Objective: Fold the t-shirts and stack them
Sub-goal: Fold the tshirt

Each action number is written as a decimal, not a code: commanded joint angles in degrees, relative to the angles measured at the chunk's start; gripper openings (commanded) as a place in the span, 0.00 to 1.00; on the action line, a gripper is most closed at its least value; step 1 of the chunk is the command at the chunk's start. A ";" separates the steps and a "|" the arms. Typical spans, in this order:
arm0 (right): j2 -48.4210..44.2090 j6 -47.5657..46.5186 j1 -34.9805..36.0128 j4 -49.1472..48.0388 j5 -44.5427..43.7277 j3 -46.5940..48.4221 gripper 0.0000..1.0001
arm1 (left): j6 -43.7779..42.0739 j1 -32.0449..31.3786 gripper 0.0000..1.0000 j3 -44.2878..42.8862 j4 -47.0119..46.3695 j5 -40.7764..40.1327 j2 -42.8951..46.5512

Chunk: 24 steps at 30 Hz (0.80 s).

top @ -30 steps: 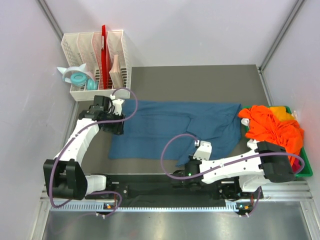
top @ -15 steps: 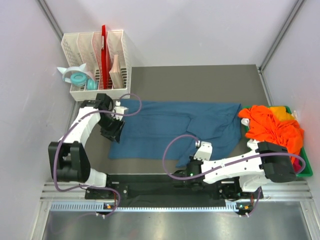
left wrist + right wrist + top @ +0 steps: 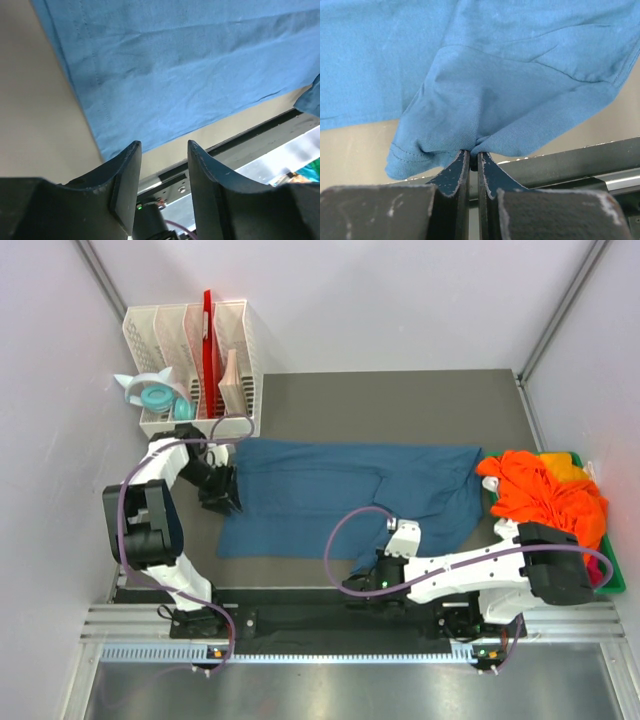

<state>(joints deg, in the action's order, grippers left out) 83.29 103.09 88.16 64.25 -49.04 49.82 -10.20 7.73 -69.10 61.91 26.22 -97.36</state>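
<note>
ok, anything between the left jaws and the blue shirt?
Nothing visible. The left jaws stand open and empty beside the blue shirt's left edge, with only bare table in between. The right jaws are shut on the shirt's near edge.

Both arms are built of smooth white shells joined by chunky black motor housings. The left arm trails a thin purple cable along its links. The right arm has a matching cable loop running off a small white wrist block. The left fingers are matte black, curved and smooth-faced. The right fingers are just as dark, and the housing behind them is flecked with pale scuffs.
</note>
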 commanded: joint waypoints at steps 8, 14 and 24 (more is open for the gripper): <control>-1.64 -4.65 -2.64 -3.08 -1.59 0.01 0.00 | 3.78 0.01 0.48 6.08 -6.80 -1.15 2.18; -1.20 -4.30 -2.82 -4.04 -1.06 -0.43 0.00 | 1.41 0.10 0.47 3.37 -5.13 -6.61 -0.20; -0.93 -4.74 -2.29 2.53 -1.76 5.45 0.55 | -1.93 0.10 0.48 4.59 -12.51 -0.56 9.20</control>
<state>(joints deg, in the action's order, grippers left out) 83.11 98.72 85.82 61.89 -48.42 50.09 -9.72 7.73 -63.75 53.45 21.71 -93.86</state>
